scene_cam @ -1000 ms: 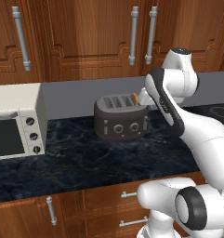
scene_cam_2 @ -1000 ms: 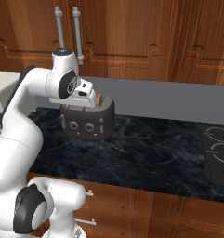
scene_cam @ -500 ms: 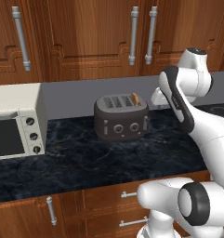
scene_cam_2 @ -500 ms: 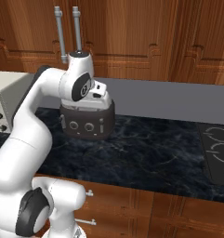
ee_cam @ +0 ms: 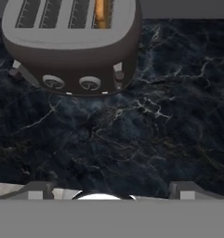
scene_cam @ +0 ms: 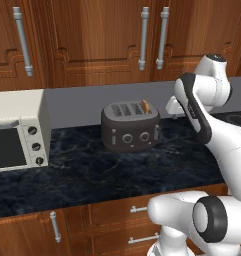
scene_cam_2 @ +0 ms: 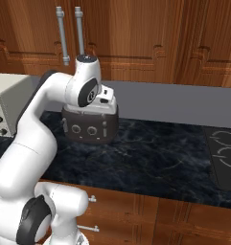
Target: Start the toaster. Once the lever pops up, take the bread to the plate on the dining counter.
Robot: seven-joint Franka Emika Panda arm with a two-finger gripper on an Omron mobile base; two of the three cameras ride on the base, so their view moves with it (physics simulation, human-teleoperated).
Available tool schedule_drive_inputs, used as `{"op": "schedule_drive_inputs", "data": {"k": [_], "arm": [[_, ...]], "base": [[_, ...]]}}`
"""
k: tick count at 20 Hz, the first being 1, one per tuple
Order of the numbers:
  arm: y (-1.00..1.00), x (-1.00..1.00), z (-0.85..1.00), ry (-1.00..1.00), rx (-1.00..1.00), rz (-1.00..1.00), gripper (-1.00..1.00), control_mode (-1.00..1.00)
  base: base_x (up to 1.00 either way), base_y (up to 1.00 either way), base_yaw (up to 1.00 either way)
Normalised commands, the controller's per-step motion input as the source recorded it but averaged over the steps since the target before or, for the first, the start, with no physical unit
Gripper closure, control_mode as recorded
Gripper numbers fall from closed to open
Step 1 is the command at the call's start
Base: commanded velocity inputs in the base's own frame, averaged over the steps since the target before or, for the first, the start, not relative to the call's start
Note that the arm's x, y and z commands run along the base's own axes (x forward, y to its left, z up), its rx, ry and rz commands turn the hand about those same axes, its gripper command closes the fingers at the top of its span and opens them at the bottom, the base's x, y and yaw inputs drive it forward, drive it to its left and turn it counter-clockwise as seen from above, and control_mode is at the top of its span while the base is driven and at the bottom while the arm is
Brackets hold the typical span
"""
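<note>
The dark grey toaster point(scene_cam: 130, 128) stands on the black marbled counter point(scene_cam: 92, 175), its two knobs facing me. A tan bread slice point(scene_cam: 146, 106) sticks up from the rightmost slot; it also shows as bread point(ee_cam: 100, 11) in the hand view. The lever point(ee_cam: 118, 74) is a small tab at the right end of the toaster point(ee_cam: 71, 42) front. My gripper point(ee_cam: 109, 189) is open and holds nothing. It hovers back from the toaster front, over bare counter. The white hand point(scene_cam: 173, 106) hangs just right of the toaster's top.
A cream toaster oven point(scene_cam: 17, 130) stands at the counter's left end. A stove top point(scene_cam_2: 225, 158) lies at the right. Wooden cabinets with steel handles point(scene_cam: 152, 37) hang above the grey backsplash. Drawers run under the counter's front edge.
The hand has pulled away from the toaster's top to the right, and its jaws have spread wide. The toaster and the bread stay in place.
</note>
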Motion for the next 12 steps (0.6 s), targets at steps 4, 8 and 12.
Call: {"op": "schedule_drive_inputs", "data": {"k": [4, 8, 12], "arm": [[-0.06, 0.0, -0.27, -0.09, 0.0, 0.0, -1.0, -1.0], [-0.03, 0.01, -0.3, -0.09, 0.0, 0.0, -1.0, -1.0], [-0.09, 0.08, -0.2, -0.06, 0.0, 0.0, -1.0, -1.0]], "base": [[0.0, 0.0, 0.0], [0.0, 0.0, 0.0], [0.0, 0.0, 0.0]]}}
